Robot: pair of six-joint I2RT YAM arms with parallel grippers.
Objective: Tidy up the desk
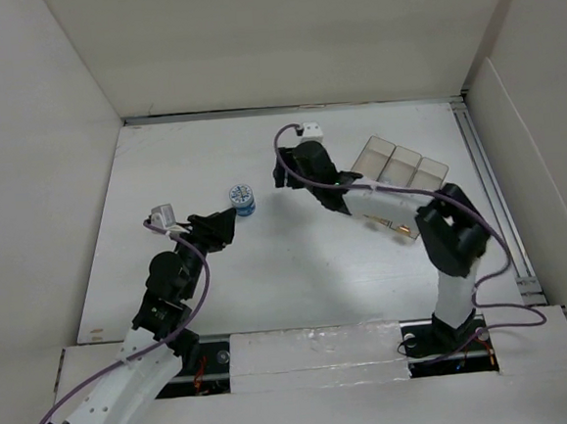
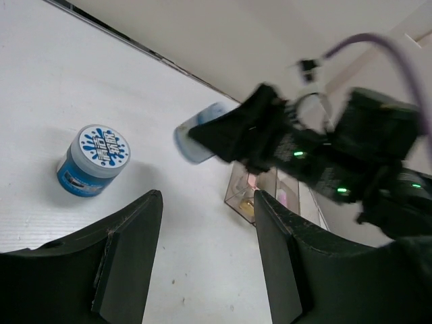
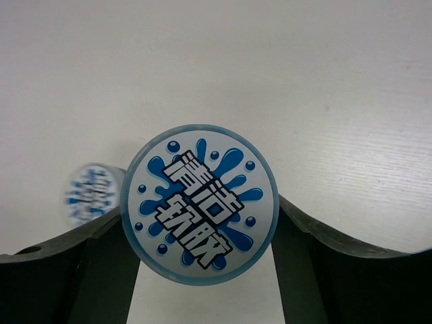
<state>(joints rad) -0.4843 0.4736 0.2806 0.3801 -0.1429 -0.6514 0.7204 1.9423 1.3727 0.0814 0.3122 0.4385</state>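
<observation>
— What was in your right gripper (image 3: pixel 201 214)?
— A jar (image 3: pixel 200 182). It had a round lid with blue splashes on it. My two fingers (image 3: pixel 324 270) sat one on each side and pinched it. The lid faced my wrist camera.
— Was it up in the air?
— Yes. My gripper hid it from the top camera, and the other wrist camera saw it only as a blur.
— And your left gripper (image 2: pixel 208 197)?
— It was partly open and held nothing. It pointed out across the desk (image 1: pixel 299 280).
— Was there another jar?
— Yes. The other jar (image 1: pixel 241 200) stood upright on the desk, just in front of my left gripper and not touching it. It looked the same, blue with a white and blue lid. My right gripper was near it, on its right side.
— Where was the desk?
— Under everything. It was big, flat and white. White walls (image 1: pixel 250 38) stood around it, and a metal rail (image 1: pixel 489 186) ran along its right edge.
— What else was on it?
— A clear tray (image 1: pixel 411 153) split into little boxes, at the back right, near the rail. My right arm (image 1: pixel 391 202) reached over part of it. Something pink lay inside, too blurry to name.
</observation>
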